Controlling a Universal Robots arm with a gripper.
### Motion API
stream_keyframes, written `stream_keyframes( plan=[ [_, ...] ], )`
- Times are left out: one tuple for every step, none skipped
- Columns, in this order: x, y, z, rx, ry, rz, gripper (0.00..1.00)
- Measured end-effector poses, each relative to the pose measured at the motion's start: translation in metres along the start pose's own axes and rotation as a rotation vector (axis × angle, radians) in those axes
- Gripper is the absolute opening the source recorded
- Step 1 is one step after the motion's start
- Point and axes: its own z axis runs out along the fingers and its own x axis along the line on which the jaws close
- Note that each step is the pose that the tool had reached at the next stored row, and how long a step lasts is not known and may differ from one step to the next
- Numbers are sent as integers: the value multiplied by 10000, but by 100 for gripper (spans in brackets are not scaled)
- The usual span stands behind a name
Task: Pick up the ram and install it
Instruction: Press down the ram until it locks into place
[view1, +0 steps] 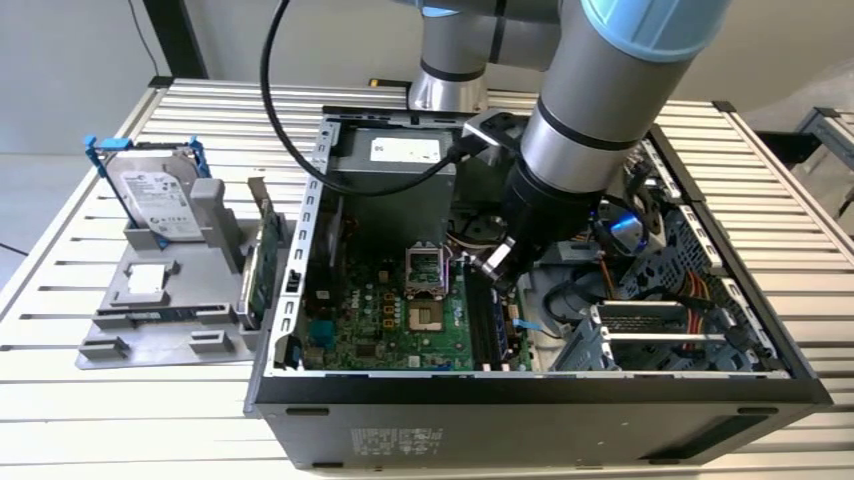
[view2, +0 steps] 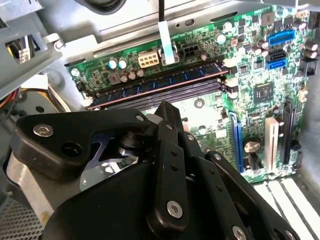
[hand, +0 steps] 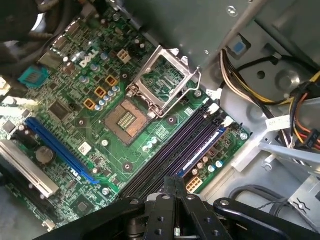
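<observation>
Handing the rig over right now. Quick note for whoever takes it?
Gripper: inside the open black computer case, low over the memory slots.
Ram, a long narrow stick with a row of dark chips: standing in a slot at the edge of the green motherboard.
Done: ram is in a slot.
Left: full seating is unconfirmed.

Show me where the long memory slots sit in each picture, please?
Exterior view: the memory slots run along the green motherboard's edge, toward the exterior view's right.
Second wrist view: long dark rows beside a white connector.
First wrist view: dark parallel rows next to the processor socket.
Shared landmark: the green motherboard under them.
</observation>
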Motion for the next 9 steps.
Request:
stream_keyframes(
  plan=[
    [0, 0, 0, 3, 6, -111, 0],
    [0, 0, 0, 8, 12, -217, 0],
    [0, 0, 0, 12, 19, -326, 0],
    [0, 0, 0, 15, 25, -435, 0],
    [0, 0, 0, 18, 31, -542, 0],
    [0, 0, 0, 22, 38, -648, 0],
    [0, 0, 0, 26, 46, -764, 0],
    [0, 0, 0, 29, 52, -872, 0],
    [0, 0, 0, 32, 60, -989, 0]
  ],
)
